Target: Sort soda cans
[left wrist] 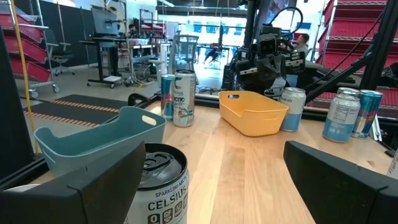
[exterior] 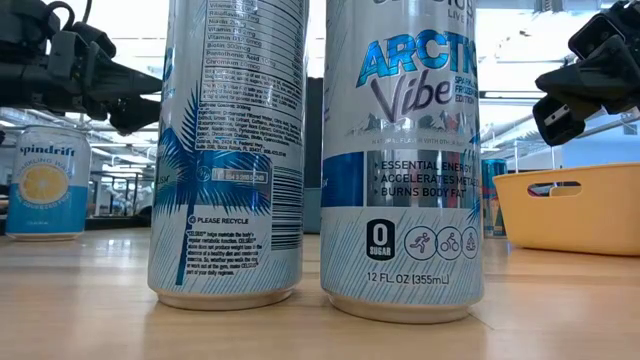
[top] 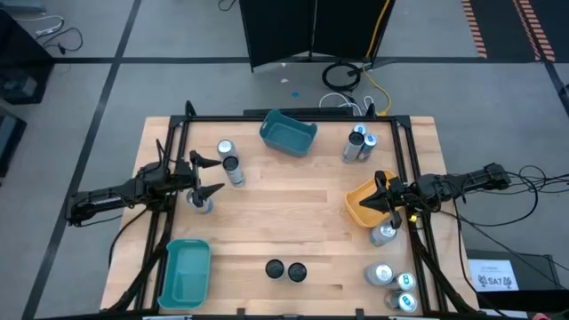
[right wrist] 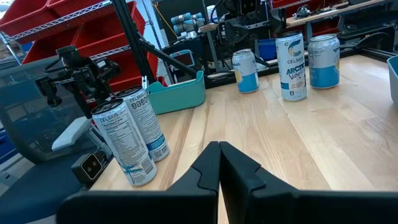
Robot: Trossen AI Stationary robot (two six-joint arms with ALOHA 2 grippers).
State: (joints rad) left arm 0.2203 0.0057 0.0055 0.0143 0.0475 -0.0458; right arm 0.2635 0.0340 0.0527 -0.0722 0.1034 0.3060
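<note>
Several soda cans stand upright on their bases around the wooden table. Two cans stand just ahead of my left gripper, and another stands beside it. That gripper is level and open with nothing between its fingers; a Celsius can rises just past one finger. Two dark-topped cans stand at the near edge and fill the low view. My right gripper is shut and empty, level over the orange tray, with a can beside the tray.
One teal tray sits at the far middle and another at the near left. Cans cluster at the far right and near right. Bare wood lies in the table's middle. Black frame rails run along the table's sides.
</note>
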